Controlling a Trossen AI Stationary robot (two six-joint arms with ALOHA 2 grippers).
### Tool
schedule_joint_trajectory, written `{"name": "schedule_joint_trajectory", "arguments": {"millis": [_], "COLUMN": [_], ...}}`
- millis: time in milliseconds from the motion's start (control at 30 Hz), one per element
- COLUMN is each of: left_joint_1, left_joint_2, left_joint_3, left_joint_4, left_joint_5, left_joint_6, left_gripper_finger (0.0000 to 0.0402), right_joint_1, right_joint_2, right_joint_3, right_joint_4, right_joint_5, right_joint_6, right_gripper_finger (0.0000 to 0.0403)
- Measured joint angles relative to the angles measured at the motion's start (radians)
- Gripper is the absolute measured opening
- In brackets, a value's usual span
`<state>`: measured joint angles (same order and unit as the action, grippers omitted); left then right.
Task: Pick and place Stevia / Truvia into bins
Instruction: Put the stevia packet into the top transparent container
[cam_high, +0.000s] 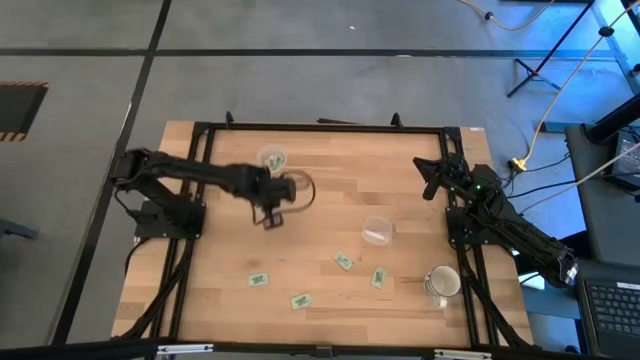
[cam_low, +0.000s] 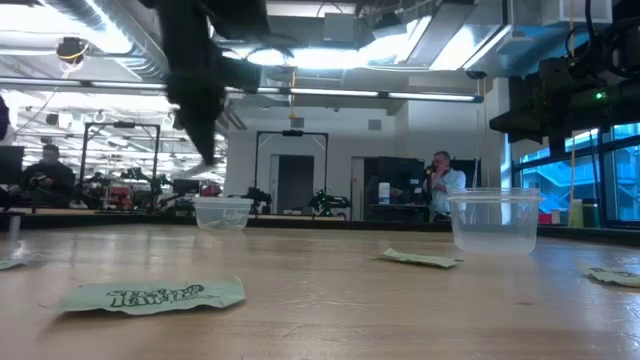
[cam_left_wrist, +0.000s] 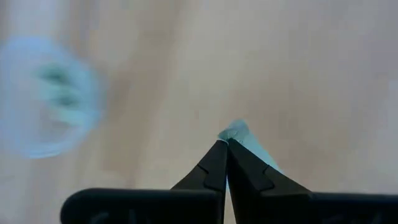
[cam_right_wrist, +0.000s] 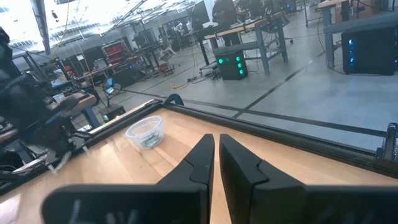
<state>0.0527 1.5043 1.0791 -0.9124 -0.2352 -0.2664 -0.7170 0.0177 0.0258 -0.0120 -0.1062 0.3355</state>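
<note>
Counter (cam_high: 220, 300): wooden, seen whole from above, black frame along its edges.
Left hand (cam_high: 270, 218): held above the counter centre-left, just below the upper cup; fingers (cam_left_wrist: 214, 168) pinched shut on a green packet (cam_left_wrist: 239, 134).
Right hand (cam_right_wrist: 216, 146): parked at the counter's upper right corner; fingers drawn together, nothing seen between them.
Upper cup (cam_high: 272, 159): clear, upper centre-left of the overhead frame, green packets seen inside.
Second cup (cam_high: 377, 231): clear, centre-right; looks empty.
Loose packets: four lying flat across the lower half, at (cam_high: 259, 279), (cam_high: 301, 299), (cam_high: 344, 261), (cam_high: 379, 277).
White mug (cam_high: 443, 283): lower right, near the counter edge.
Background: a seated person (cam_low: 441, 186) is seen far behind in the low view.
</note>
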Motion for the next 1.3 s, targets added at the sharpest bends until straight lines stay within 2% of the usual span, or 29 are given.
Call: {"name": "schedule_joint_trajectory", "arguments": {"millis": [100, 233, 533, 900, 1067, 1300], "left_joint_1": [0.117, 0.261, 0.453, 0.512, 0.519, 0.519], "left_joint_2": [0.000, 0.000, 0.018, 0.146, 0.202, 0.207], "left_joint_3": [0.001, 0.001, 0.001, 0.000, 0.000, 0.000], "left_joint_4": [0.002, 0.053, 0.248, 0.264, 0.262, 0.258], "left_joint_5": [-0.062, -0.069, 0.029, -0.068, -0.064, -0.084], "left_joint_6": [0.001, 0.038, 0.124, 0.168, 0.177, 0.206], "left_gripper_finger": [0.0005, 0.0007, 0.0008, 0.0006, 0.0007, 0.0038], "right_joint_1": [0.000, 0.000, 0.000, 0.000, 0.000, 0.000], "right_joint_2": [0.000, 0.000, 0.000, 0.000, 0.000, 0.000], "right_joint_3": [0.000, 0.000, 0.000, 0.000, 0.000, 0.000], "right_joint_4": [0.000, 0.000, 0.000, 0.000, 0.000, 0.000], "right_joint_5": [0.000, 0.000, 0.000, 0.000, 0.000, 0.000], "right_joint_6": [0.000, -0.001, -0.003, -0.003, -0.003, -0.004], "right_gripper_finger": [0.0030, 0.0030, 0.0030, 0.0030, 0.0030, 0.0030]}}
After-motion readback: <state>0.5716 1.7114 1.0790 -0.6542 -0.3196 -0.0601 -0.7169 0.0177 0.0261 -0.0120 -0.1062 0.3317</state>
